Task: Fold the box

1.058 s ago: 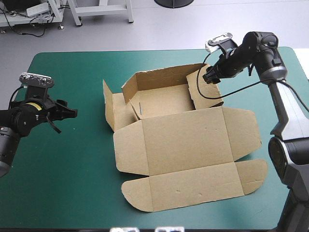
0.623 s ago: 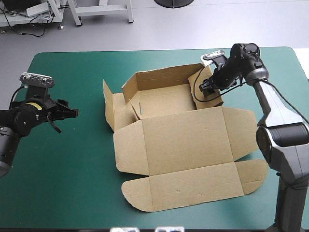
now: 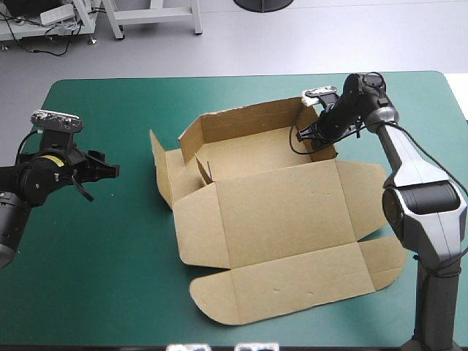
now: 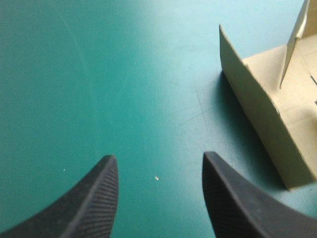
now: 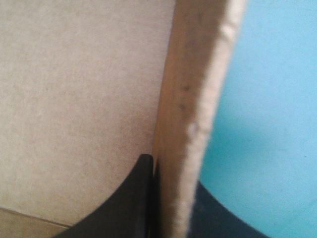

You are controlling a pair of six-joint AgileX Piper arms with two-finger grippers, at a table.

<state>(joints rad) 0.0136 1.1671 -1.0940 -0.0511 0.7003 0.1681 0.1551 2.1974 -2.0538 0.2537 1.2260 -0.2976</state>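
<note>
While my right hand (image 3: 313,137) is clamping the right wall (image 5: 198,99) of the box (image 3: 245,152), sitting mid-worktop (image 3: 95,278) with lid (image 3: 285,208) flat, probably to hold it upright, my left hand (image 3: 110,172) is hovering part open, well left of the flaps (image 3: 162,172).

The right gripper (image 3: 313,134) came down from above the box (image 3: 245,152) onto its right side wall (image 3: 327,146) and closed on the wall's upper edge, one black finger on each face. The wall stood more upright than earlier. The box turned slightly: its left end flap (image 3: 159,164) swung outward, and the near corner of the lid (image 3: 285,212) slid rightward.
</note>
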